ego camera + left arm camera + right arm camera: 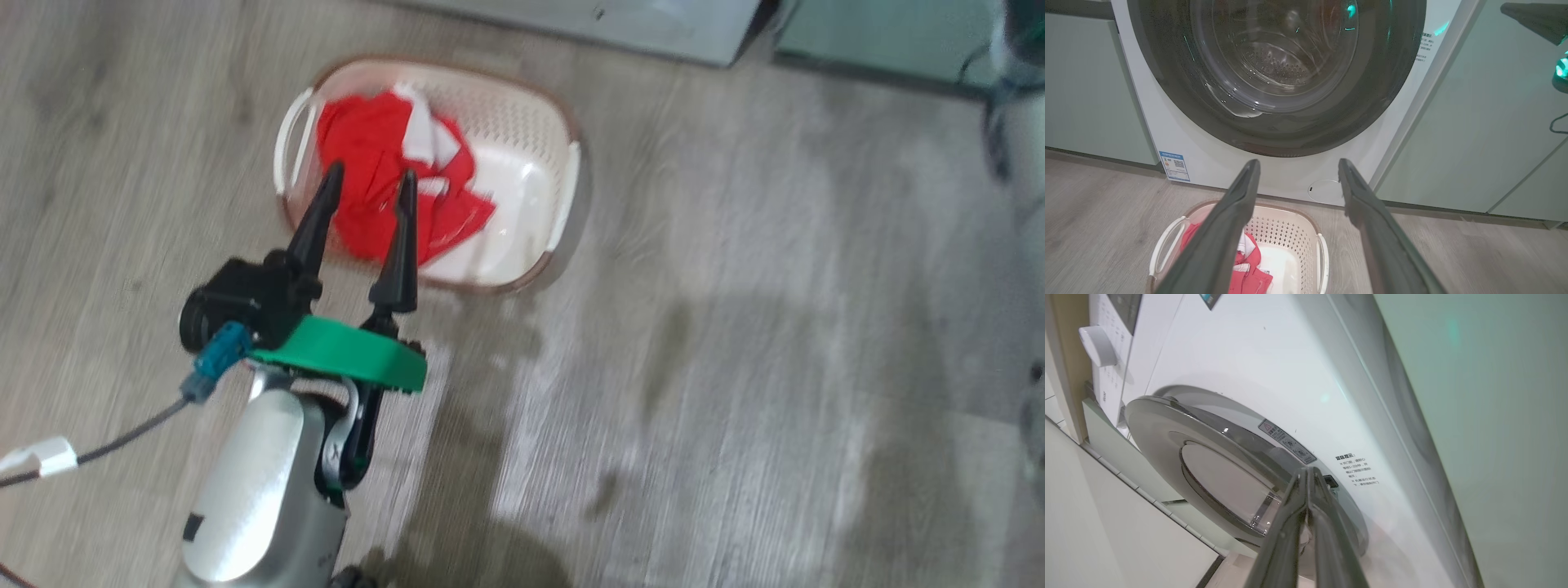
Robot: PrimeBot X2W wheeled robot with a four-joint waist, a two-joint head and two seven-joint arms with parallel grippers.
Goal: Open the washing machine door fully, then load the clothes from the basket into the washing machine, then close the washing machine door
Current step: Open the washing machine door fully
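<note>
My left pincer (371, 171) hangs spread wide, pinching nothing, over the small oval cream plastic basket (522, 114) with perforated sides and a brown rim. The basket stands on the grey wood-look floor (735, 327). The bright red soft clothes (367, 131) with white patches lie heaped toward the basket's left end, under my fingertips; I cannot tell whether I touch them.

Through my left wrist, the basket sits just in front of the big white front-loading washing machine (1180, 134), below its large round door (1274, 136) of glossy black rim and bulging clear glass. Pale green cabinets (1086, 81) flank the machine.

My right pincer (1306, 470) is pressed together on nothing, its tips at the door's edge beside the latch; whether they touch it I cannot tell. There the door seems slightly ajar, with a grey warning label (1286, 442) showing behind its rim.
</note>
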